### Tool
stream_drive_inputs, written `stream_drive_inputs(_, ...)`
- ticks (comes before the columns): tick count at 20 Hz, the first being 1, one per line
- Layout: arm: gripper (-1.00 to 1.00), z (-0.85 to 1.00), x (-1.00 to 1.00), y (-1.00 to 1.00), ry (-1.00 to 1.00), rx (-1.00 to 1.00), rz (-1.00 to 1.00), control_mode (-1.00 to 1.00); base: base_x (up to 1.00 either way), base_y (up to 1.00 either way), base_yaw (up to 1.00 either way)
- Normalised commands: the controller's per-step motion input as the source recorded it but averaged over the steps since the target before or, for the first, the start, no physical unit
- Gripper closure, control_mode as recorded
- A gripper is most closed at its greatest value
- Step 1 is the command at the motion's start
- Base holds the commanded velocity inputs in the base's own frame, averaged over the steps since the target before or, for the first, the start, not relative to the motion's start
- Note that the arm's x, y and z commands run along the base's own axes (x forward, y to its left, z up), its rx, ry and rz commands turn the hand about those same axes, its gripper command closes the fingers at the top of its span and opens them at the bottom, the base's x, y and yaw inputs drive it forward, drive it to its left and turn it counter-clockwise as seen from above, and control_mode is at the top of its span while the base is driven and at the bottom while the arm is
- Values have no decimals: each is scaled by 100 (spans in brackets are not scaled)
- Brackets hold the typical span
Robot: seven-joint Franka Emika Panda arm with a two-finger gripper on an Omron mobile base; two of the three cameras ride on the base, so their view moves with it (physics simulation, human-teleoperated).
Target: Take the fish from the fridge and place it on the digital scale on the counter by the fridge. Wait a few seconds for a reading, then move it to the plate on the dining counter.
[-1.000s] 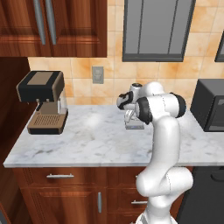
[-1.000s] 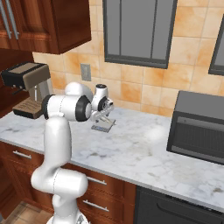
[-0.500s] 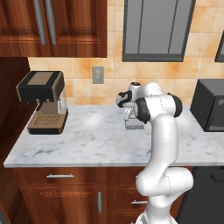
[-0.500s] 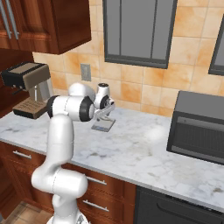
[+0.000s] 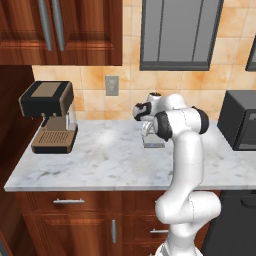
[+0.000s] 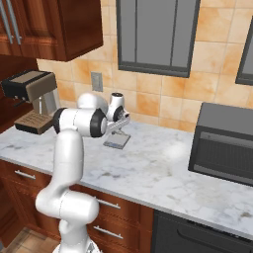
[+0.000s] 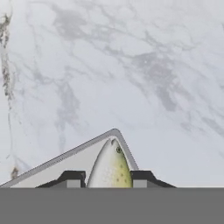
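On the marble counter lies the digital scale (image 5: 153,144) (image 6: 117,143), a thin light-grey square; one corner of the scale (image 7: 65,162) shows in the hand view. My gripper (image 5: 146,131) (image 6: 120,131) (image 7: 108,178) hangs just above it, pointing down. The fish (image 7: 110,168), tan and silvery with small spots, sits between the two dark fingertips, which press against its sides. Its head reaches toward the scale's corner. I cannot tell whether the fish touches the platform. The fridge and the plate are out of view.
A black-and-brown coffee machine (image 5: 47,117) (image 6: 32,101) stands on the counter's left end. A dark microwave (image 5: 242,127) (image 6: 225,143) stands on the right. A tiled wall with an outlet (image 5: 112,85) runs behind, with wood cabinets (image 5: 60,30) above.
The hand has shifted a little over the scale, with the fish still between the fingers. Nothing else has moved.
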Motion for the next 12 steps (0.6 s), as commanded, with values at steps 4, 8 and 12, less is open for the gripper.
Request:
stream_drive_inputs(4,100,34,-32,0,-15,1,-2,-100,0,0,0)
stream_drive_inputs(8,100,95,-51,0,-21,7,-1,-100,0,0,0)
stream_drive_inputs(12,100,100,-67,0,-15,8,-3,-100,0,0,0)
